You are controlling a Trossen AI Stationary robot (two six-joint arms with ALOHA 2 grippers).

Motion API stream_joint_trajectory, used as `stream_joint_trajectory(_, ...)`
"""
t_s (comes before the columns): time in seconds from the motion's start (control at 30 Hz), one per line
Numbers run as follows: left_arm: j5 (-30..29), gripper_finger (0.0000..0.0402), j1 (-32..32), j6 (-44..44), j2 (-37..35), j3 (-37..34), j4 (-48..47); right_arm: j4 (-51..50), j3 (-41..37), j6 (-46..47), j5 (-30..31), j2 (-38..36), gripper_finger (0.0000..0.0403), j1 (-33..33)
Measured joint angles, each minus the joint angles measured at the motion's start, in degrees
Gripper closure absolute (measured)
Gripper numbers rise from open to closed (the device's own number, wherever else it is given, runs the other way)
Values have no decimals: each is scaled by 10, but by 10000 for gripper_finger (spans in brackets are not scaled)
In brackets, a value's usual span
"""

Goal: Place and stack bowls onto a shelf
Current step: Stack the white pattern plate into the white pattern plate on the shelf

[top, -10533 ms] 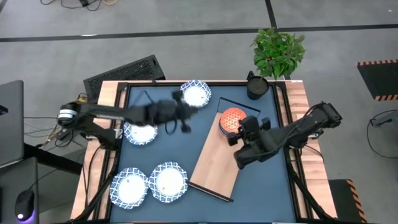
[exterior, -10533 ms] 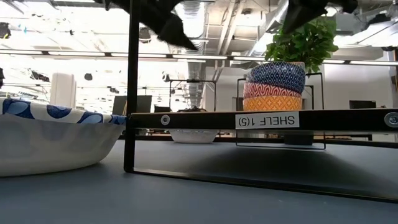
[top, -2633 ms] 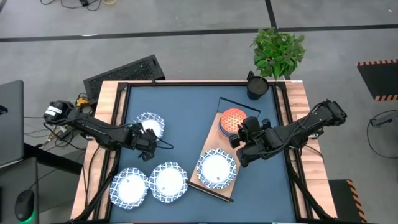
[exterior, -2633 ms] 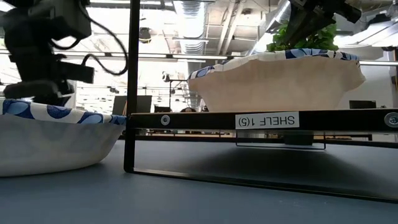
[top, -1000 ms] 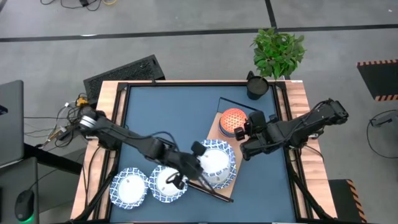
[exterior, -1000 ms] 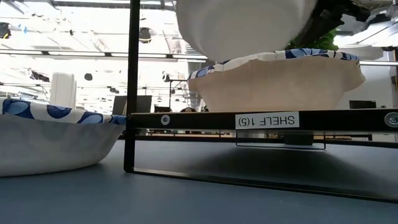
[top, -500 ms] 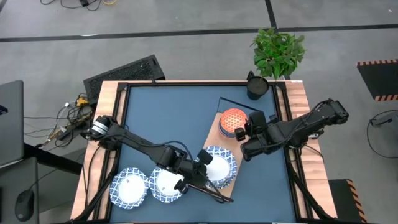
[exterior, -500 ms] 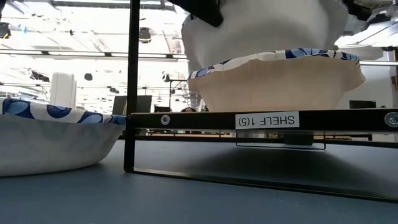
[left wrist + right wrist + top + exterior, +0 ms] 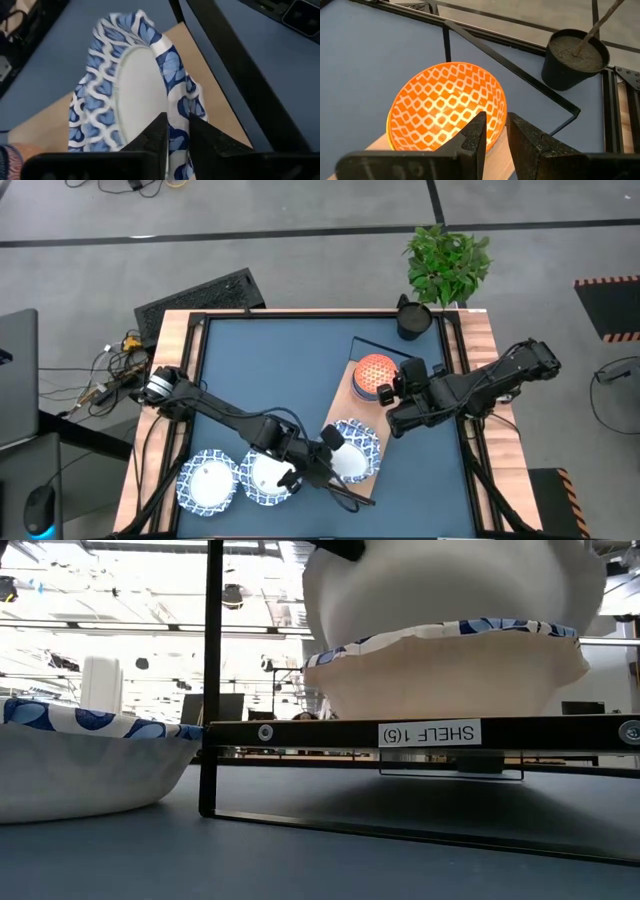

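Note:
A white bowl with a blue patterned rim [image 9: 355, 455] is in my left gripper [image 9: 330, 442], over the near end of the light-wood shelf [image 9: 343, 415]. In the low view its white underside [image 9: 450, 590] sits nested in a second, like bowl [image 9: 450, 675] that rests on the shelf board [image 9: 300, 732]. On the shelf's far end stands a stack of small bowls topped by an orange one [image 9: 374, 370]. My right gripper [image 9: 386, 394] hangs part open just above that stack's right rim and touches nothing. Two more blue-rimmed bowls [image 9: 208, 480] [image 9: 265, 475] lie on the table's near left. My left gripper [image 9: 177, 120] pinches the bowl's blue patterned rim [image 9: 175, 107] between its two fingers, one inside the bowl and one outside. The fingers come slanting down from the table's left. The bowl's underside rests in the lower bowl on the shelf.
A dark pot [image 9: 413, 320] with a green plant [image 9: 448, 265] stands at the table's far right corner. The shelf's black wire frame [image 9: 385, 350] juts out on the far side. The blue table top [image 9: 270, 360] lies bare at far left.
My left gripper has carried the bowl toward the table's near right and down. In the low view the bowl has levelled out and come down from just above the lower bowl into it. The right arm has kept still.

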Motion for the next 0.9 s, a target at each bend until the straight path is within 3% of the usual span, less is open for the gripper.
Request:
stream_joint_trajectory(0.3,-6,288,0,10,0,0,8,0,0,0,-5,0,301,1)
stream_joint_trajectory(0.4,-41,275,-1,12,0,0,8,5,0,-4,-17,0,301,2)
stream_joint_trajectory(0.6,-98,271,0,40,-17,-1,-2,95,0,-125,-76,0,301,24)
stream_joint_trajectory(0.8,-13,271,8,15,-35,0,9,218,0,-253,-142,1,301,56)
stream_joint_trajectory(0.9,-15,271,12,9,-35,-1,-1,258,0,-288,-151,2,301,67)
